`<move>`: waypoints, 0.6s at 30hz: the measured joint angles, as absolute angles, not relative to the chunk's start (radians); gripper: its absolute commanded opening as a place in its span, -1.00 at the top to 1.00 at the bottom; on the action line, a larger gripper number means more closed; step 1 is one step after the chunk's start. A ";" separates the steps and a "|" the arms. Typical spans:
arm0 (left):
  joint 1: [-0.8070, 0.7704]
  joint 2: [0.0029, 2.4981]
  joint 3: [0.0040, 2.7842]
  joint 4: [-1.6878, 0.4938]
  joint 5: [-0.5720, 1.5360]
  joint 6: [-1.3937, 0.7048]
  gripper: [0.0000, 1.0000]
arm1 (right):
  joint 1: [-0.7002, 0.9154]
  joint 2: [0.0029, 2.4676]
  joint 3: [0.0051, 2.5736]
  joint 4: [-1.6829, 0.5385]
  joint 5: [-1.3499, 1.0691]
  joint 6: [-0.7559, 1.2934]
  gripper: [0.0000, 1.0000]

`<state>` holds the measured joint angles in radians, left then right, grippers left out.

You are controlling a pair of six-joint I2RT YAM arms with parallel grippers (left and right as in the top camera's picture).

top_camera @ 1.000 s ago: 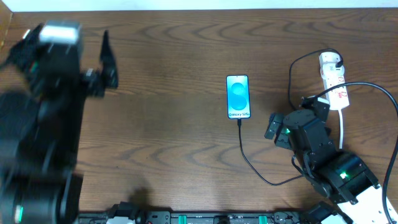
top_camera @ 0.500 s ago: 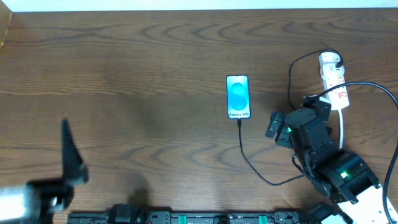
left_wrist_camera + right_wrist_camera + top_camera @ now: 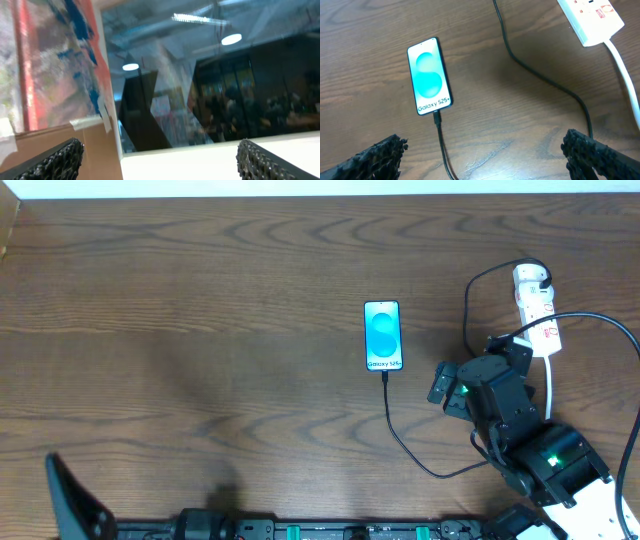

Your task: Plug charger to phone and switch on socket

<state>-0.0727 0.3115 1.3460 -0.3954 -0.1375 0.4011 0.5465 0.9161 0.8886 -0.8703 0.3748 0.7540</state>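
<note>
Phone (image 3: 383, 335) lies flat and face up near the middle of the dark wood-grain table (image 3: 200, 330). It is a slim black-edged rectangle with a glossy light blue and teal screen and dark "Galaxy S25+" lettering. The charger (image 3: 400, 435), a thin black cable, has its small connector (image 3: 436, 118) seated in the phone's lower short edge. From there it curves loosely across the table to the right and loops up to the socket (image 3: 535, 310). The socket is a narrow white plastic oblong with red markings and a thick white cord (image 3: 626, 75), lying well apart from the phone near the right edge. The right gripper (image 3: 485, 157) hovers between phone and socket, its knobbly black pads (image 3: 380, 155) spread wide with nothing between them. The left gripper (image 3: 162, 160), at the near left corner, is likewise released and empty.
</note>
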 measured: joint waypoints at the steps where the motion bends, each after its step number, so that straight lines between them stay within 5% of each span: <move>1: -0.073 0.294 1.334 -0.383 -0.138 0.401 -0.96 | 0.546 0.916 0.889 -0.871 0.375 0.754 -0.99; 18: 0.046 0.139 1.220 -0.268 -0.194 0.401 -0.96 | 0.546 0.916 0.889 -0.815 0.376 0.754 -0.99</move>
